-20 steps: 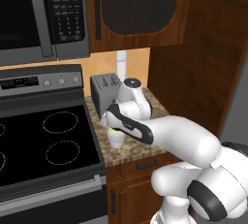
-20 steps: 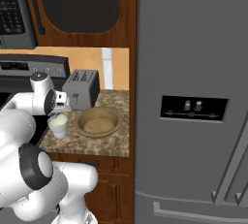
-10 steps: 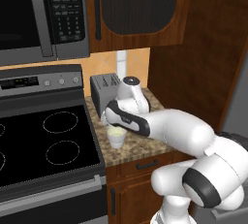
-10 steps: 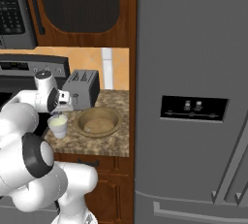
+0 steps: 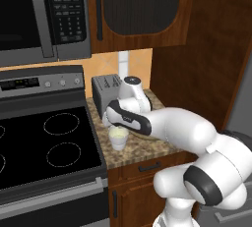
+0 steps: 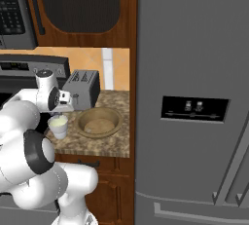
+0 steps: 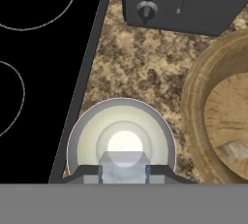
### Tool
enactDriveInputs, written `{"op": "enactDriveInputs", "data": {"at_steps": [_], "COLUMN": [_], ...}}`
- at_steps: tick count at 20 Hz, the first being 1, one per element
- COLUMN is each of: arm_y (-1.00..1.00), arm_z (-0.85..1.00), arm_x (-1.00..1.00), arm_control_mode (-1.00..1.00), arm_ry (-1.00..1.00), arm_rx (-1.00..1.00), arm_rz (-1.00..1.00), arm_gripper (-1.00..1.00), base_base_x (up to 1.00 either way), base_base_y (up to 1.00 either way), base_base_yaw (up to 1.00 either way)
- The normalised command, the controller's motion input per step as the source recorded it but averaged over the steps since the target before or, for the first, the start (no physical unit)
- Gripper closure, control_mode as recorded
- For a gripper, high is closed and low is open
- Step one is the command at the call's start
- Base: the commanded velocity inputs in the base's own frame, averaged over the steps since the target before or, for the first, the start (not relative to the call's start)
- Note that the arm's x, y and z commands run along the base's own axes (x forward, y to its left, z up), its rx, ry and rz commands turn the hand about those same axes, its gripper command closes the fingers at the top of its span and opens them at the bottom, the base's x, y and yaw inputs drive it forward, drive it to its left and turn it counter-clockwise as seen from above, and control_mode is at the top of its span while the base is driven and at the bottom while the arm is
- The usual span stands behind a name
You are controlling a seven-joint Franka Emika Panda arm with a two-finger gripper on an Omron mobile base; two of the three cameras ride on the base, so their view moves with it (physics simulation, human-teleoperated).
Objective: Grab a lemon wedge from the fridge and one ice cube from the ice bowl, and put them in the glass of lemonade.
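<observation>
gripper point(image 7: 124, 172) pinching an ice cube point(image 7: 124, 166), directly over the glass of lemonade point(image 7: 121, 140) | glass on counter, left of ice bowl point(image 7: 220, 116), near toaster point(image 7: 179, 2) | risk: off-centre release bounces cube off the rim onto the stovetop point(image 7: 43, 63)

A speckled granite worktop point(image 5: 140, 150) carries a dark toaster point(image 5: 105, 92). Left of the toaster lies a black stove point(image 5: 44, 147); above it, a microwave point(image 5: 44, 17) and brown cabinet point(image 5: 140, 10).
</observation>
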Motion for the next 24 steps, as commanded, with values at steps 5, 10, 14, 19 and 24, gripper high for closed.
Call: {"op": "enactDriveInputs", "data": {"at_steps": [5, 10, 14, 19, 24], "arm_y": [0.00, 0.00, 0.00, 0.00, 0.00], "arm_z": [0.00, 0.00, -0.09, 0.00, 0.00], "arm_x": [0.05, 0.01, 0.06, 0.00, 0.00], "arm_control_mode": [-1.00, -1.00, -1.00, -1.00, -1.00], "arm_ry": [0.00, 0.00, 0.00, 0.00, 0.00], "arm_rx": [0.00, 0.00, 0.00, 0.00, 0.00], "arm_rz": [-0.01, 0.00, 0.00, 0.00, 0.00], "arm_gripper": [1.00, 1.00, 1.00, -1.00, -1.00], "base_base_x": [0.00, 0.00, 0.00, 0.00, 0.00], "base_base_y": [0.00, 0.00, 0.00, 0.00, 0.00], "base_base_yaw": [0.00, 0.00, 0.00, 0.00, 0.00]}}
